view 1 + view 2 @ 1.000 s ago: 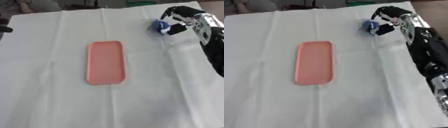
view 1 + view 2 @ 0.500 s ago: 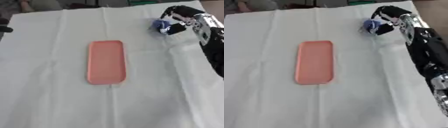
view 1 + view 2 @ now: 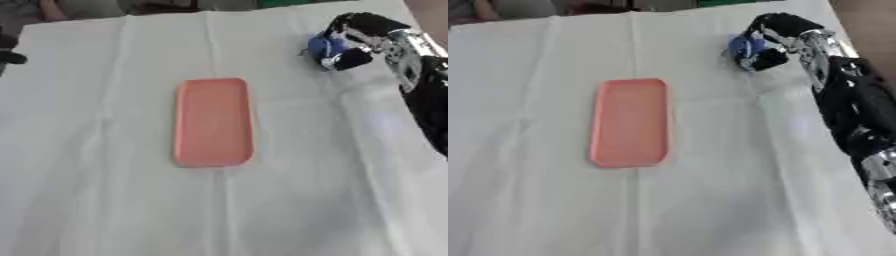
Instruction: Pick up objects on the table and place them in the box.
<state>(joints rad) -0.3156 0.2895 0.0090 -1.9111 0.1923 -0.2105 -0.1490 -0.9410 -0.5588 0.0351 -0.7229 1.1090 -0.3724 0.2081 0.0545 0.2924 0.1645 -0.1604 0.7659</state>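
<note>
Counter [image 3: 105,200]: covered by a white cloth with fold creases, bare across the near half.

Tray [image 3: 213,121]: pink, shallow, rounded-rectangular, lying flat at the centre of the cloth with its long side running near to far. Nothing lies in it.

Right arm [image 3: 855,107]: black with silver joints, running along the right edge from near to far.

Right hand [image 3: 773,31]: at the far right of the cloth, fingers curled but open round the blue object [image 3: 745,47].

Blue object: small, rounded, resting on the cloth between the right hand's fingers, well apart from the tray.
</note>
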